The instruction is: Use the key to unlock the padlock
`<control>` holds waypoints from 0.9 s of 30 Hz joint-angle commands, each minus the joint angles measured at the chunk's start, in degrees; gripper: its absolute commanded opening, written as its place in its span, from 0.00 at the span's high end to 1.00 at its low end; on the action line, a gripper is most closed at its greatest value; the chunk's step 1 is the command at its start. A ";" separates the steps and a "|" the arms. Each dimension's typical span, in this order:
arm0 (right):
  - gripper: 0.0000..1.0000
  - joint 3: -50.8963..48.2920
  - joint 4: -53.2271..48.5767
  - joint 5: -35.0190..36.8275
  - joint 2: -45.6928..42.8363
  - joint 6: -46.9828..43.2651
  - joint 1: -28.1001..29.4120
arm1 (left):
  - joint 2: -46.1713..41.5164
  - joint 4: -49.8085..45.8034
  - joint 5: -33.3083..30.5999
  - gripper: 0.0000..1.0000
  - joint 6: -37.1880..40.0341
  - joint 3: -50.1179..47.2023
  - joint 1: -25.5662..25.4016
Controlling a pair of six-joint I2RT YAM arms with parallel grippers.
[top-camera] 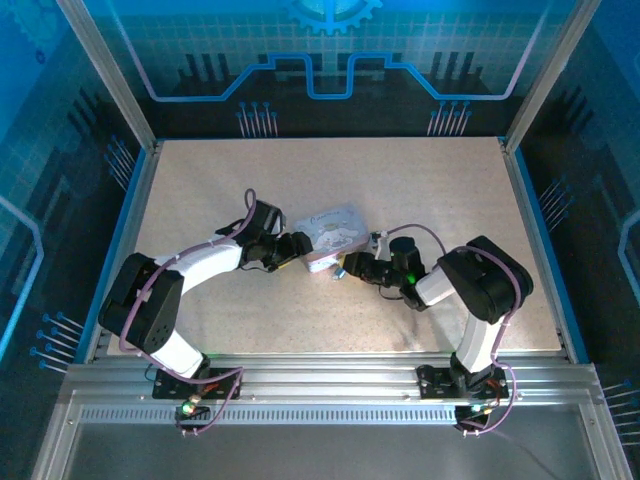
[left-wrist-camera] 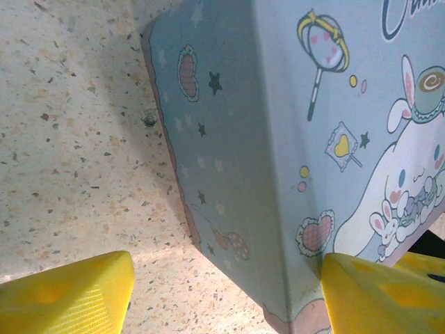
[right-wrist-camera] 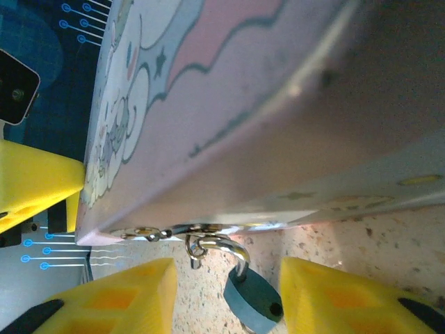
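While the right arm's black two-finger gripper (top-camera: 350, 266) rests low on the speckled beige tabletop (top-camera: 430, 180) at the near long side of the pale blue rectangular tin with the cartoon print (top-camera: 335, 228), its yellow fingertips (right-wrist-camera: 118, 299) stand released and apart, with nothing pinched between them. The tiny grey-blue padlock (right-wrist-camera: 252, 300) hangs in that gap. Its bright metal shackle (right-wrist-camera: 233, 249) is threaded through the tin's silver hasp (right-wrist-camera: 149, 232) at the lid's edge, and its body dangles below toward the table. The lock's long axis runs from the hasp downward and a little toward the wrist camera, and the body sits closer to one fingertip than to the other; I cannot tell whether it touches that one.

The left arm's gripper (top-camera: 297, 247) is at the tin's left end. Its yellow pads (left-wrist-camera: 69, 296) are also spread: one is against or just beside the tin's printed face, and the other is well clear of it on the table side, so it is bracing the box at most, not clamping it.

By my reading the right arm is much the nearer to the lock, which sits directly ahead of its fingers. The lock looks open, so the unlocking is done. The coming move depends on approaching the lower end of the body, away from the shackle, while the left arm keeps the tin from sliding.
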 commanded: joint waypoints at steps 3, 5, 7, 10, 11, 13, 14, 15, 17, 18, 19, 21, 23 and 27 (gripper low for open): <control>0.60 0.81 3.63 0.96 2.90 2.27 1.32 | -0.20 -2.55 -0.61 0.28 -0.72 -1.91 -0.32; 0.60 0.81 3.58 1.22 3.12 2.40 1.41 | -0.23 -2.54 -0.67 0.28 -0.72 -1.90 -0.38; 0.61 0.54 3.56 1.60 3.18 2.39 1.41 | -0.23 -2.64 -0.68 0.28 -0.72 -1.99 -0.38; 0.63 0.41 3.39 1.68 3.02 2.26 1.40 | -0.22 -2.59 -0.77 0.28 -0.72 -1.99 -0.38; 0.64 0.39 3.30 1.67 3.02 2.23 1.35 | -0.22 -2.59 -0.77 0.28 -0.65 -2.02 -0.38; 0.67 0.28 3.39 1.64 3.01 2.13 1.41 | -0.22 -2.59 -0.77 0.28 -0.72 -2.05 -0.38; 0.67 0.28 3.47 1.50 2.90 2.15 1.36 | -0.21 -2.57 -0.77 0.28 -0.71 -2.06 -0.38; 0.69 0.19 3.56 1.49 2.92 2.07 1.36 | -0.21 -2.52 -0.75 0.28 -0.72 -2.09 -0.38; 0.72 0.19 3.65 1.40 2.87 2.04 1.40 | -0.21 -2.51 -0.77 0.28 -0.79 -2.09 -0.37; 0.73 0.19 3.72 1.40 2.90 2.04 1.42 | -0.28 -2.51 -0.77 0.28 -0.83 -2.07 -0.37; 0.75 0.15 3.80 1.44 2.91 2.04 1.41 | -0.24 -2.55 -0.77 0.28 -0.81 -2.10 -0.38; 0.77 0.11 3.83 1.38 2.93 2.04 1.41 | -0.30 -2.59 -0.76 0.28 -0.81 -2.06 -0.37; 0.80 0.04 3.83 1.40 2.77 2.04 1.41 | -0.32 -2.53 -0.83 0.28 -0.81 -2.06 -0.30; 0.83 -0.29 3.32 1.57 2.15 1.87 1.41 | -0.27 -2.59 -0.78 0.28 -0.89 -2.06 -0.37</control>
